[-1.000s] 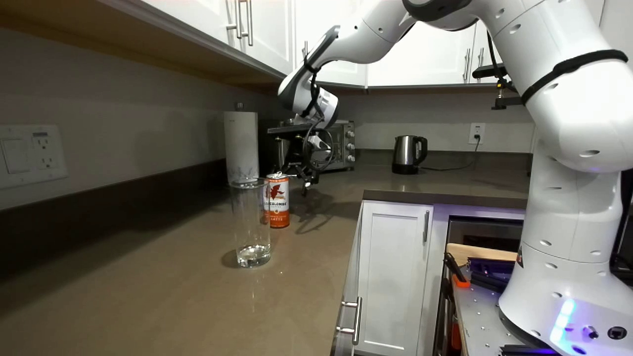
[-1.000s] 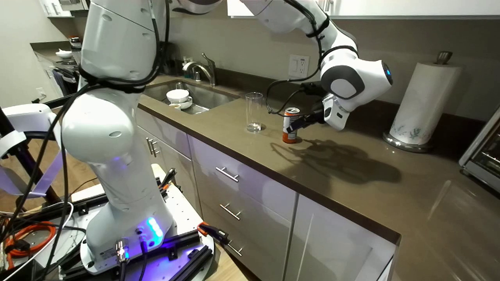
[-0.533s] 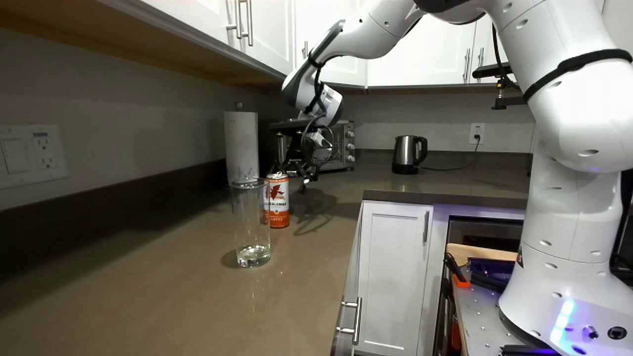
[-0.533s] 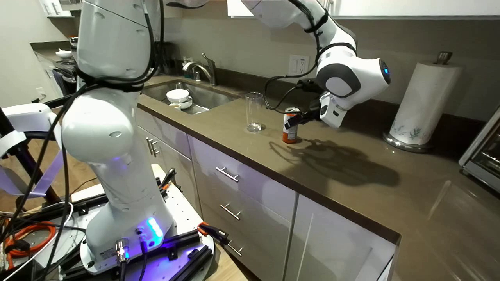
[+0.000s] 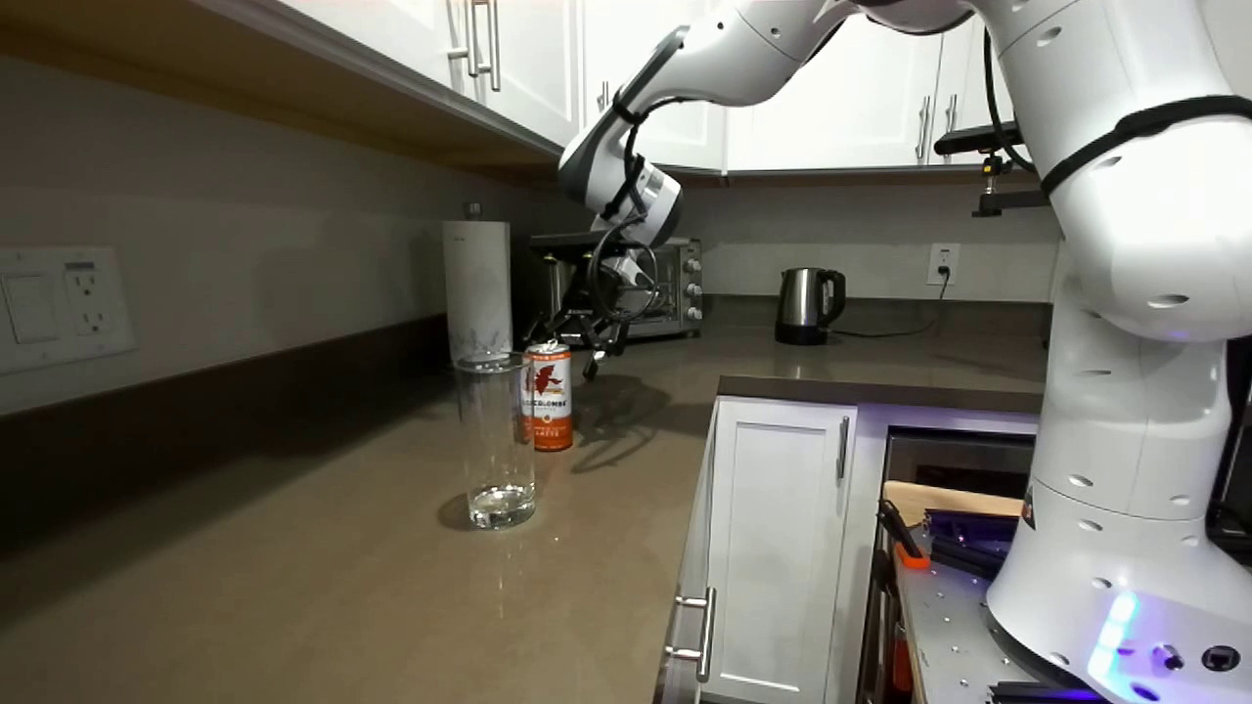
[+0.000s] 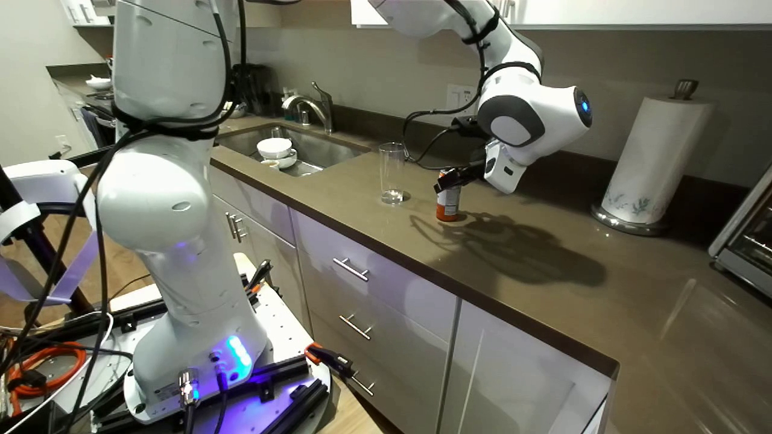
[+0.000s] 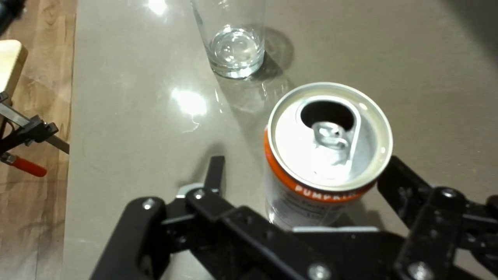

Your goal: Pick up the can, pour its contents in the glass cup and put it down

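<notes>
The can (image 7: 330, 155), with an orange and white label and an opened silver top, stands upright on the counter (image 6: 543, 229). My gripper (image 7: 305, 169) is open around its upper part. In the wrist view the left finger (image 7: 215, 173) stands clear of the can with counter showing between them, while the right finger (image 7: 402, 186) is close beside the rim; whether it touches is unclear. The same can (image 5: 550, 401) also shows in an exterior view, partly behind the glass cup (image 5: 497, 440). That clear, straight tumbler is upright, apart from the can, with no drink visible inside.
A paper-towel roll (image 6: 654, 160) stands along the back wall, with a toaster oven (image 6: 748, 235) farther along. The sink (image 6: 313, 158) holds white bowls. A kettle (image 5: 808, 305) sits on the far counter. Cabinets (image 5: 528, 59) hang overhead. A cable loop (image 6: 416, 144) trails from the wrist.
My gripper has shifted toward the can, leftward in an exterior view, and its fingers now overlap the can's upper part. The can and glass cup have stayed put.
</notes>
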Action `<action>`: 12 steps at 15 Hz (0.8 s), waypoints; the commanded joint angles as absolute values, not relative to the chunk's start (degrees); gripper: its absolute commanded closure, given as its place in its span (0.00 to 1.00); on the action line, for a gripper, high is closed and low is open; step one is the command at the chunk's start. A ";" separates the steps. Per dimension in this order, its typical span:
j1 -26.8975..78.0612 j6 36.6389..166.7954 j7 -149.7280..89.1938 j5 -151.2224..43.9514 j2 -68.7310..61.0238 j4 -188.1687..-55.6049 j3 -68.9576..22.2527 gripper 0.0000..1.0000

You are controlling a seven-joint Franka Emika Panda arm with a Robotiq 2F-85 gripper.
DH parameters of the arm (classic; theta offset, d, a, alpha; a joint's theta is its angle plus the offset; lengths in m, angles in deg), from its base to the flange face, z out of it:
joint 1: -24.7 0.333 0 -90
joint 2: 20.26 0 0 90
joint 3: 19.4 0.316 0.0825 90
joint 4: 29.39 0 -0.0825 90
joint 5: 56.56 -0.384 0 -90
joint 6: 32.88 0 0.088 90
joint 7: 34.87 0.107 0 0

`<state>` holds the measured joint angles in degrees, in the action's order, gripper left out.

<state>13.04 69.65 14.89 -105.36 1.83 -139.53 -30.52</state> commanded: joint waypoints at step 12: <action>13.81 69.31 14.97 -110.97 1.96 -141.13 -29.89 0.00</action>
